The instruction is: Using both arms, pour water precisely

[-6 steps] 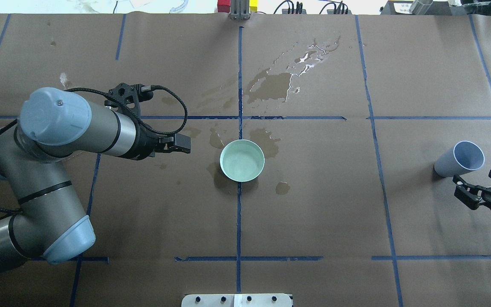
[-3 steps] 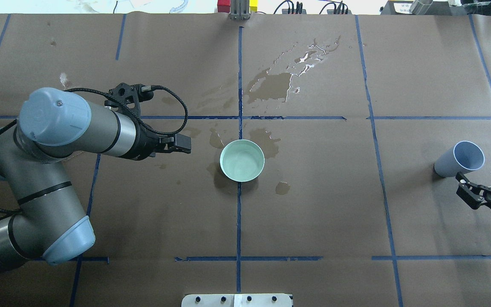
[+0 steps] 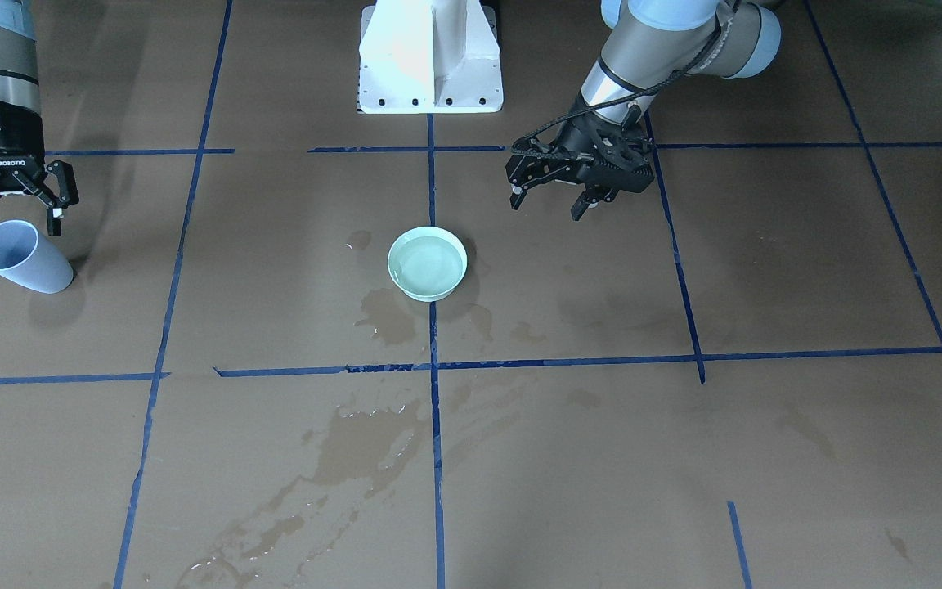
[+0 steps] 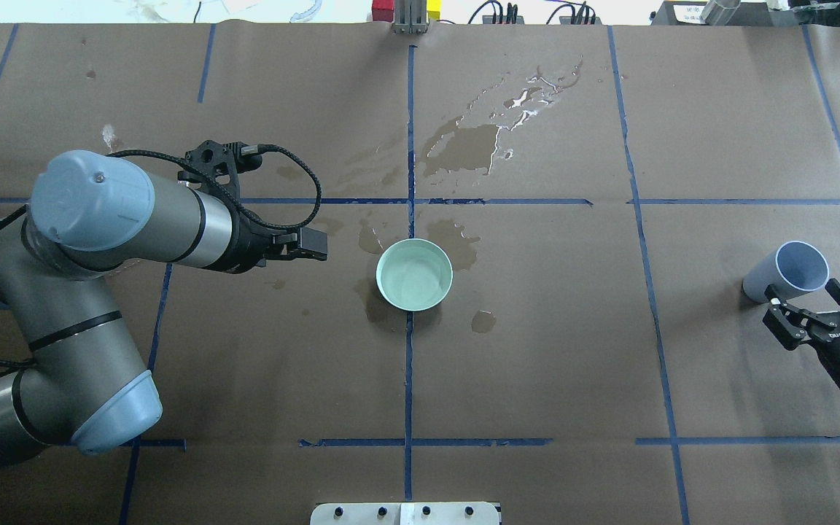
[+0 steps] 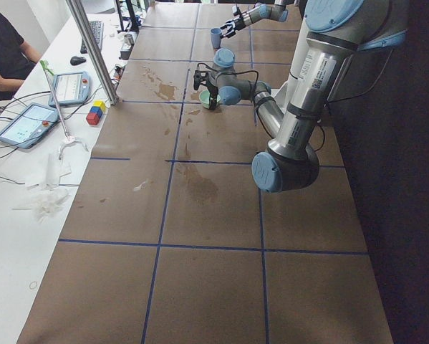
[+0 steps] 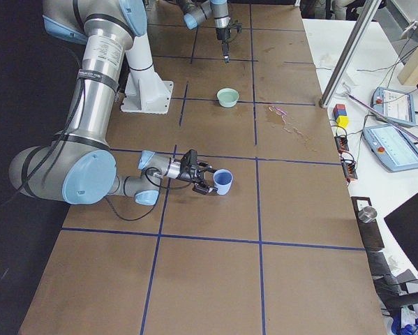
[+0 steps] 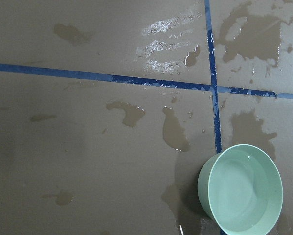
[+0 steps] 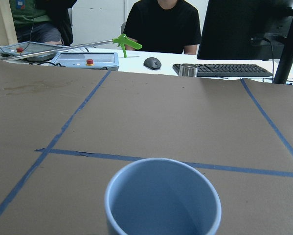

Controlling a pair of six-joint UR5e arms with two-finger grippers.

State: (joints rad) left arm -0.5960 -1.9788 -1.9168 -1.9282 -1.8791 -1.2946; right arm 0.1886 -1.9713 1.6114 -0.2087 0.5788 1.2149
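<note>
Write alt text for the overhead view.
A mint-green bowl of water sits mid-table on wet-stained brown paper, the left gripper beside it, not touching. At far right, the open right gripper is poised at a pale blue cup.

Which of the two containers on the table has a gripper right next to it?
The pale blue cup: the open right gripper sits just by its rim. The green bowl stands at the centre, clear of the left gripper.

Water (image 7: 240, 192) lies in the central bowl (image 7: 204, 188); cup (image 4: 784, 272) far right.
</note>
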